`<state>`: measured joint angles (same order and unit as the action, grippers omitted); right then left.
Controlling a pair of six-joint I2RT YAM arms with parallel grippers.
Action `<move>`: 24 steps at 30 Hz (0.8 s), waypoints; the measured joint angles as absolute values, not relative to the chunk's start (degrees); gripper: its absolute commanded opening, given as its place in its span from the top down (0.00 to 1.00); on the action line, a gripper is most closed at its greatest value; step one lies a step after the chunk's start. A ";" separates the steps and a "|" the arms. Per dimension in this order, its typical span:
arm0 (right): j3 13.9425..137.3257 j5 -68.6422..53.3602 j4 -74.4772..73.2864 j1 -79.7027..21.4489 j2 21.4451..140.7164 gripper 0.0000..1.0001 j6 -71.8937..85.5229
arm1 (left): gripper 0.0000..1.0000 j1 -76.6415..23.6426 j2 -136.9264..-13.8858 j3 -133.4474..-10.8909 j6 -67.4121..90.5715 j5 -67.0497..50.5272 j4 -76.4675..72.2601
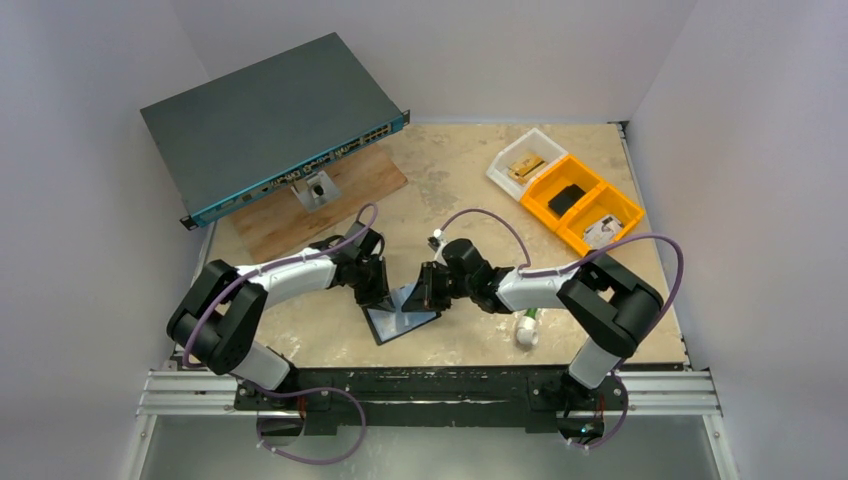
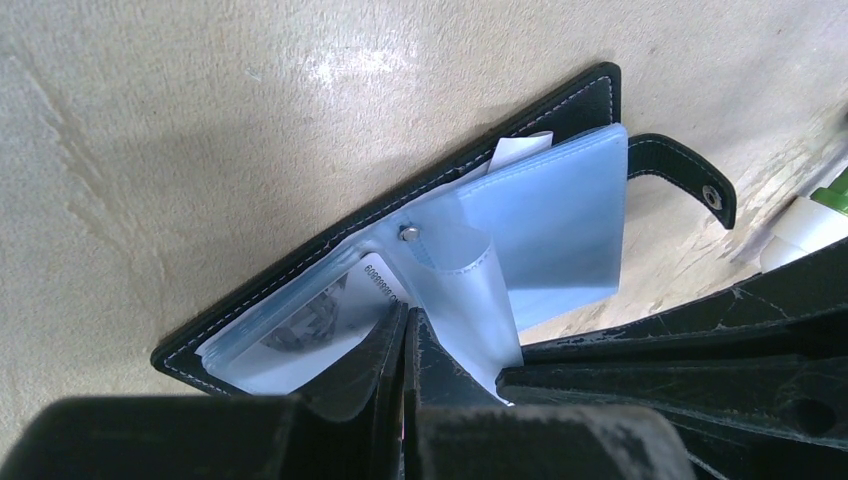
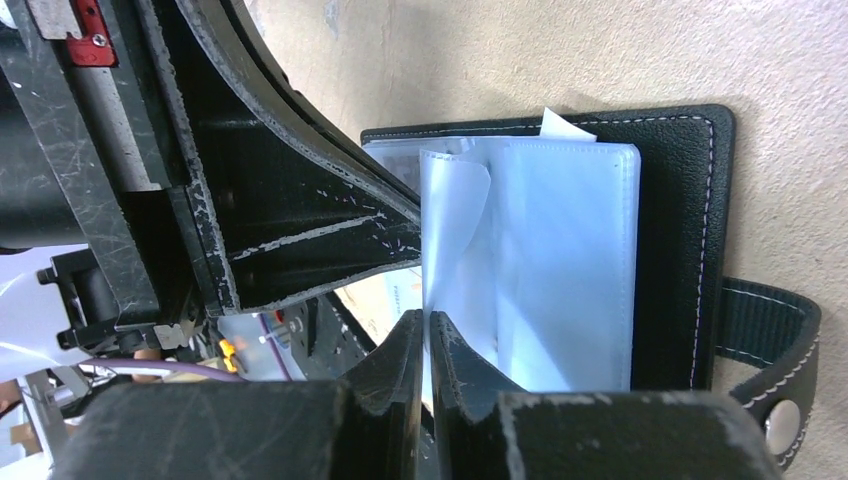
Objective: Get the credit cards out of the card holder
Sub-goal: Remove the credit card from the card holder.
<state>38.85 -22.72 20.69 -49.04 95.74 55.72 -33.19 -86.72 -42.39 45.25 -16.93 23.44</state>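
Observation:
The black card holder (image 1: pixel 400 322) lies open on the table between both grippers, its strap with the silvery snap (image 2: pixel 712 193) out to the side. Pale blue-grey plastic sleeves (image 2: pixel 560 220) fan up from it. One credit card (image 2: pixel 320 315) with printed digits shows inside a sleeve. My left gripper (image 2: pixel 408 318) is shut, its tips pressed against the sleeve stack beside that card. My right gripper (image 3: pixel 428 322) is shut on the edge of one thin sleeve (image 3: pixel 450 220) and holds it raised off the card holder's (image 3: pixel 675 220) stack. In the top view the grippers, left (image 1: pixel 385 297) and right (image 1: pixel 425 290), nearly touch.
A big dark grey network switch (image 1: pixel 270 120) rests on a wooden board (image 1: pixel 300 215) at the back left. An orange tray (image 1: pixel 585 205) and a clear tray (image 1: pixel 525 160) stand at the back right. A small white-and-green object (image 1: pixel 527 328) lies by the right arm.

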 measured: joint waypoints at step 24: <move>43.40 -8.99 3.01 -49.06 86.70 0.67 52.18 | 1.00 -35.81 -89.60 -49.43 45.43 -19.11 22.81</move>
<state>43.40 -8.99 3.01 -49.06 86.70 52.18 -35.81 -89.60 -49.43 45.43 -19.11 22.81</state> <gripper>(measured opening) 0.326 0.003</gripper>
